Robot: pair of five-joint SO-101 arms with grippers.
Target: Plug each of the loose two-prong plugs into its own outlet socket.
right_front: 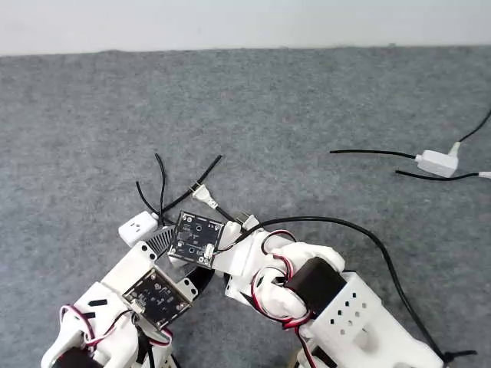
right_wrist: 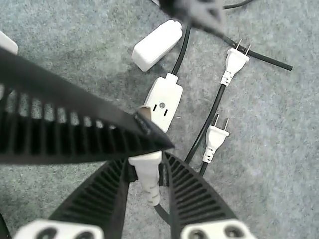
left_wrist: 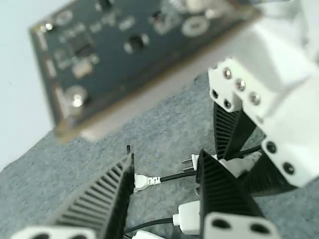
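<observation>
My right gripper (right_wrist: pixel 147 164) is shut on a white two-prong plug (right_wrist: pixel 147 175). The plug is held in the air, apart from a white outlet socket (right_wrist: pixel 162 102) on the carpet, whose slotted face shows; a black finger of the other arm hides part of the view. Two loose white plugs (right_wrist: pixel 234 60) (right_wrist: pixel 216 137) on black cords lie beside the socket. My left gripper (left_wrist: pixel 166 158) stands open over the carpet with nothing between its fingers. Beyond it lie a loose plug (left_wrist: pixel 142 181) and a white socket end (left_wrist: pixel 186 219). In the high view both arms (right_front: pixel 107 307) (right_front: pixel 322 295) meet over the cords.
A white outlet block (right_front: pixel 138 228) lies left of the arms, and it may be the white block (right_wrist: pixel 157 45) by the socket. Another white socket (right_front: pixel 437 162) with black cords lies at the far right. The table is covered in grey carpet (right_front: pixel 307 115). The right arm's circuit board (left_wrist: pixel 134 55) hangs close above my left gripper.
</observation>
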